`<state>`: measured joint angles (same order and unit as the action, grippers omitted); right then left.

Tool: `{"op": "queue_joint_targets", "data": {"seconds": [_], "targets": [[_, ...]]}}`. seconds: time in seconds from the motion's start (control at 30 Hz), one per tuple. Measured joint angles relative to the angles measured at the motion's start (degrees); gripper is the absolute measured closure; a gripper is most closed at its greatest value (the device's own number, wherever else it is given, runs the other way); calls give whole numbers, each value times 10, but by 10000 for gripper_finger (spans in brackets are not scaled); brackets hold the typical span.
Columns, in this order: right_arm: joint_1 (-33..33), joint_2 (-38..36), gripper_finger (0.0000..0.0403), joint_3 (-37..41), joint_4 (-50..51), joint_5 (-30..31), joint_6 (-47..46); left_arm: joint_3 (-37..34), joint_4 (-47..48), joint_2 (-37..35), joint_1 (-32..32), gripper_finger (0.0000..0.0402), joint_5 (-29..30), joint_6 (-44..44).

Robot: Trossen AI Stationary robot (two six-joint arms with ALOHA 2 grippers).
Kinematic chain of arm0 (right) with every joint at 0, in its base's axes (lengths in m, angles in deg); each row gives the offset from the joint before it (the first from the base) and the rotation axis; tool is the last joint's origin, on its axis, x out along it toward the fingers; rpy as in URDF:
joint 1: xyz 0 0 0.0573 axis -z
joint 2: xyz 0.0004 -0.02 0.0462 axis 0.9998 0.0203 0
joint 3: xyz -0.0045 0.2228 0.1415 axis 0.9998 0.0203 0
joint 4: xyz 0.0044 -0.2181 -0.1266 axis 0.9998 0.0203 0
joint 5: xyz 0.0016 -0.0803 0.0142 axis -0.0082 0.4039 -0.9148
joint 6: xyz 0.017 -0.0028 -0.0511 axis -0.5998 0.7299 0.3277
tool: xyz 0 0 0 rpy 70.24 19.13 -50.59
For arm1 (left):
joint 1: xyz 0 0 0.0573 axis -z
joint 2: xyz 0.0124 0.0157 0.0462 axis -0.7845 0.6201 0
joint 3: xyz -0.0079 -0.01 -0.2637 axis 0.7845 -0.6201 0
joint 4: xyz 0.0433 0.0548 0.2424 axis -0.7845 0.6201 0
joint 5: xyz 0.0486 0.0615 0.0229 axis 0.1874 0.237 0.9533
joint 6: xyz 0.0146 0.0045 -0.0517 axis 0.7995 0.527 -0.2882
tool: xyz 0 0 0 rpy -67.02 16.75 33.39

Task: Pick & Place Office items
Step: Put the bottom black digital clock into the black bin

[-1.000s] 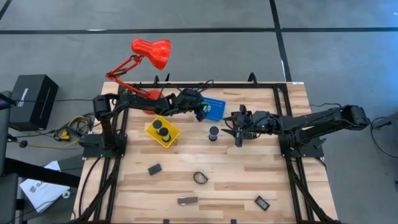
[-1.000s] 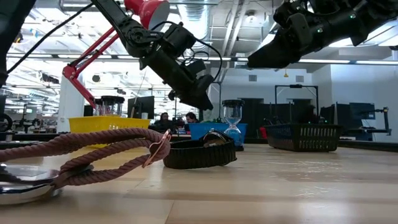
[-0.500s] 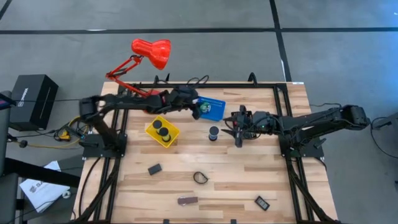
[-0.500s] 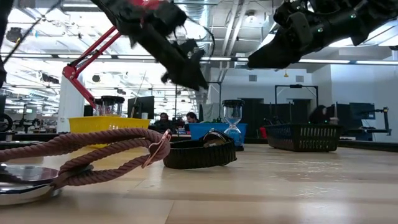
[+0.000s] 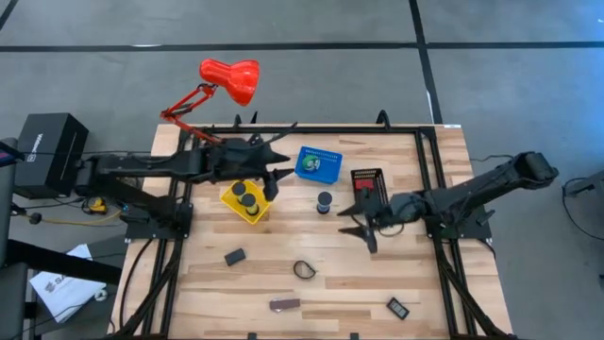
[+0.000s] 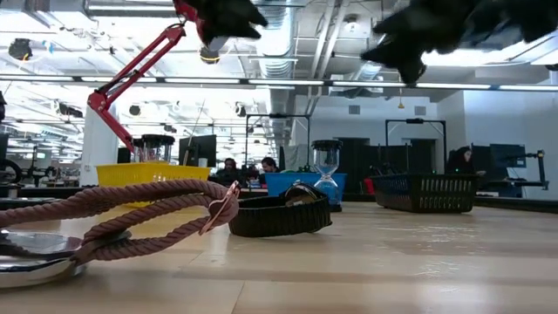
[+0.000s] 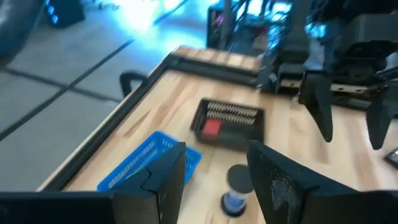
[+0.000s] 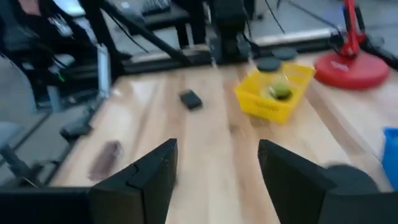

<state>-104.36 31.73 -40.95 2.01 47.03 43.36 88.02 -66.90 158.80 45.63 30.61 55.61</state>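
Observation:
In the high view my left gripper (image 5: 274, 183) hangs open by the far right corner of the yellow basket (image 5: 233, 209), which holds two black-capped hourglasses (image 5: 244, 195). My right gripper (image 5: 360, 235) is open above bare wood, near of the black basket (image 5: 367, 193) holding a red block (image 5: 362, 176). A green piece (image 5: 307, 162) lies in the blue basket (image 5: 324, 166). A small dark cylinder (image 5: 325, 201) stands between the baskets. A black block (image 5: 234, 256), black loop (image 5: 303, 270), brownish bar (image 5: 284, 304) and second black block (image 5: 397, 308) lie flat nearer the near edge.
The red desk lamp (image 5: 229, 79) stands at the far left corner, its base (image 8: 348, 65) behind the yellow basket (image 8: 273, 93). Black frame rails run along the table's left, right and far sides. Bare wood lies between the cylinder and the near items.
My left gripper has drawn back from above the blue basket toward the table's left and now hangs by the yellow basket; the green piece shows in the blue basket. My right gripper has moved from over the black basket toward the near edge, uncovering that basket and its red block.

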Motion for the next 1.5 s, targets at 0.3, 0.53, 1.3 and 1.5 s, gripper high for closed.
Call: {"op": "queue_joint_targets", "data": {"seconds": [0.3,0.53,1.3,1.5], "targets": [[-122,0,192,-37,-47,73,-35,0,0,-54,16,237,1,6],[-193,84,192,-162,76,150,-47,0,6,-68,16,242,1,6],[-314,505,192,-527,825,-331,-514,0,56,-67,16,242,1,23],[-337,499,192,-527,889,-334,-538,0,72,-67,16,245,1,23]]}}
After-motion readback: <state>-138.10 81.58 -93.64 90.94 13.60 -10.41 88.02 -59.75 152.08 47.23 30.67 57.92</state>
